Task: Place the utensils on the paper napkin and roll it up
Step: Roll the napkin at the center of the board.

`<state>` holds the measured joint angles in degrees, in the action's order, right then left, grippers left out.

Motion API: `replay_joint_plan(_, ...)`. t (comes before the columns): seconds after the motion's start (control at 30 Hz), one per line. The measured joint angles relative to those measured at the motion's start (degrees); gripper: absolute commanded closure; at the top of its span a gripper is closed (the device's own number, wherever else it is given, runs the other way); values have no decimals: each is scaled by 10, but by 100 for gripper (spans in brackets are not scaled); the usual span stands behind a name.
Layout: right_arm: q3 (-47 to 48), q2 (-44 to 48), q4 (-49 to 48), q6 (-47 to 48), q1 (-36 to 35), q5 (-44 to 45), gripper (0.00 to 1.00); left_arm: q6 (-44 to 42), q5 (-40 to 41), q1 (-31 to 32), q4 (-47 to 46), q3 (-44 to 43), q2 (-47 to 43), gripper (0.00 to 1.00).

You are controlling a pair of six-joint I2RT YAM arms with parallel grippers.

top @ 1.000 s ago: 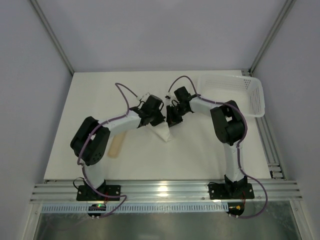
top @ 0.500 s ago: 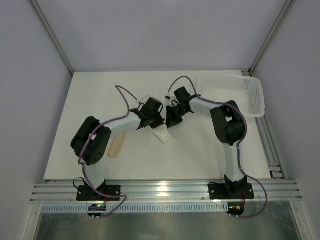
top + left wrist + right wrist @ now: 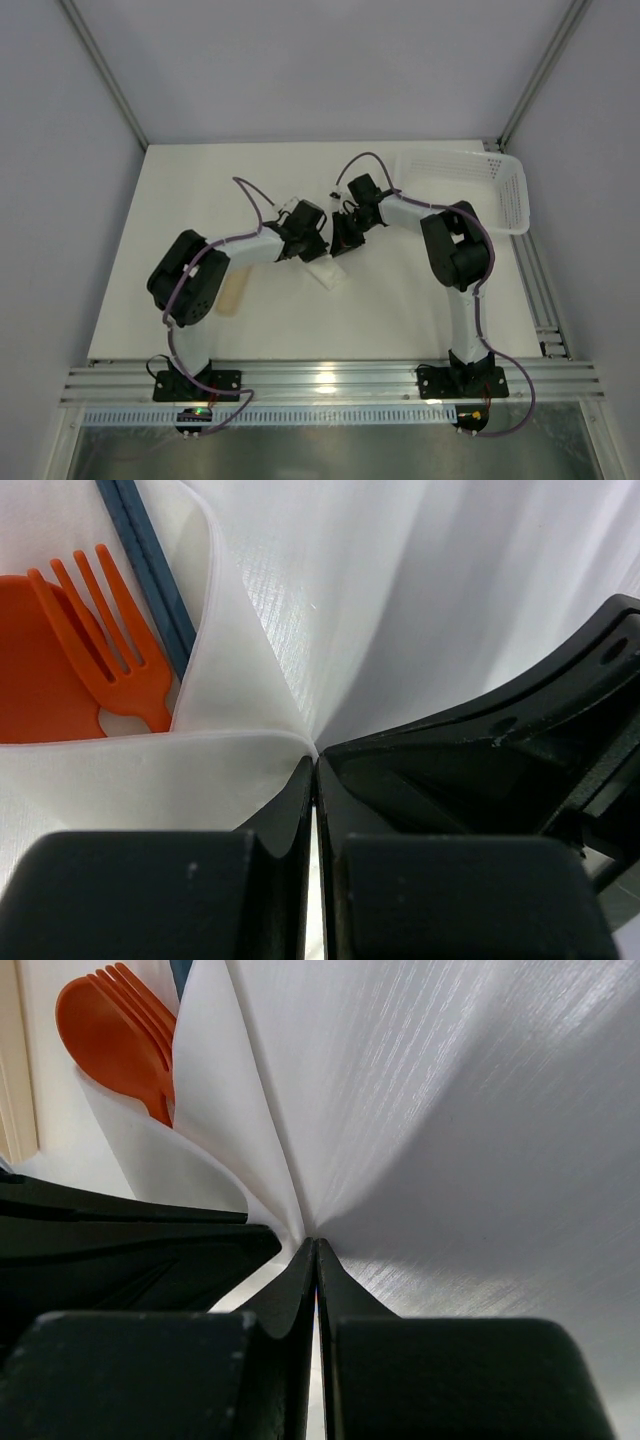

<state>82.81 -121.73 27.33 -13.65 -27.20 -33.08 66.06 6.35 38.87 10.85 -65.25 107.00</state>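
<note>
Nearest to the bases, the beige piece (image 3: pixel 232 292) lies alone on the table (image 3: pixel 400 300), beside the left arm. A little further, the left gripper (image 3: pixel 316 780) has its jaws pressed together on a fold of the paper napkin (image 3: pixel 400 600). The right gripper (image 3: pixel 316 1260) is pinching the same sheet in the same manner, and the two heads are almost touching. The napkin rises like a tent between them, near the middle of the table. Beyond the fingertips, the orange fork (image 3: pixel 115 650), the orange spoon (image 3: pixel 35 670) and a dark blue stick (image 3: pixel 150 570) lie in the pocket under the fold. I judge the risks so: if the arms pull apart, the thin paper may tear at the pinch. If they lift it, the utensils may slide out of the open end. The white basket (image 3: pixel 480 185) stands far right, well apart.
</note>
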Motion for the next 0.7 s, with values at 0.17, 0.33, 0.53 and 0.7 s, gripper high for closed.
replay_joint_plan(0.17,-1,0,-1,0,0,-2,96,0,-2,0,-5,0,10,100)
replay_joint_plan(0.33,-1,0,-1,0,0,-2,96,0,-2,0,-8,-1,15,100)
replay_joint_plan(0.53,-1,0,-1,0,0,-2,96,0,-4,0,-10,-2,17,100)
replay_joint_plan(0.7,-1,0,-1,0,0,-1,97,0,-4,0,-10,-2,18,100)
